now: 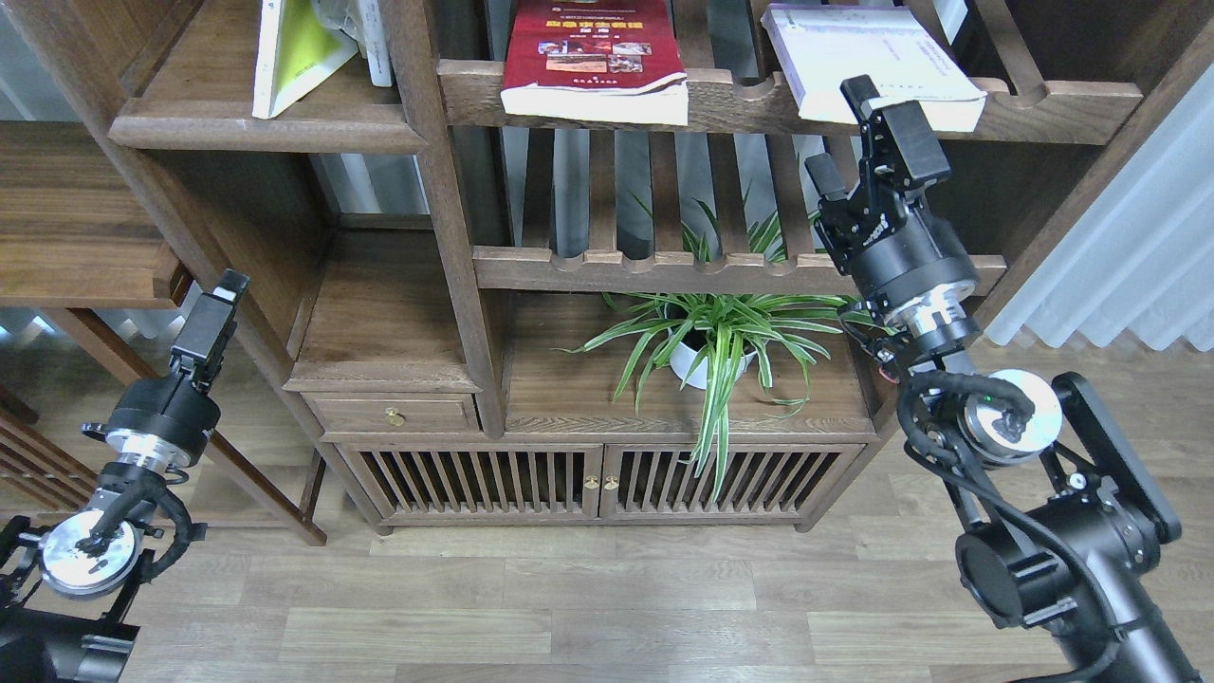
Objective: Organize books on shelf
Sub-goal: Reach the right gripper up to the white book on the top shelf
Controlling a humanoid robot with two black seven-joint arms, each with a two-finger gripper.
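Dark wood bookcase. Yellow-green book (pixel 289 52) on shelf (pixel 266 128) at 11 o'clock; red book (pixel 593 57) at 12 and pale book (pixel 868 62) at 1 still on slatted rack (pixel 740 100). Right gripper (pixel 844 133) fingers apart, empty, just below pale book; left gripper (pixel 220 294) can't tell.

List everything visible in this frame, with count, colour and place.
yellow-green book: 1, leaning on the solid shelf, top left
white booklets: white, count unclear, behind it
dark red book: 1, flat on upper slatted rack
pale book: 1, white-lavender, same rack, right
potted plant: 1, green, white pot, on cabinet top
drawer: 1, brown, brass knob
left gripper: black, low left
right gripper: black, open, just below pale book
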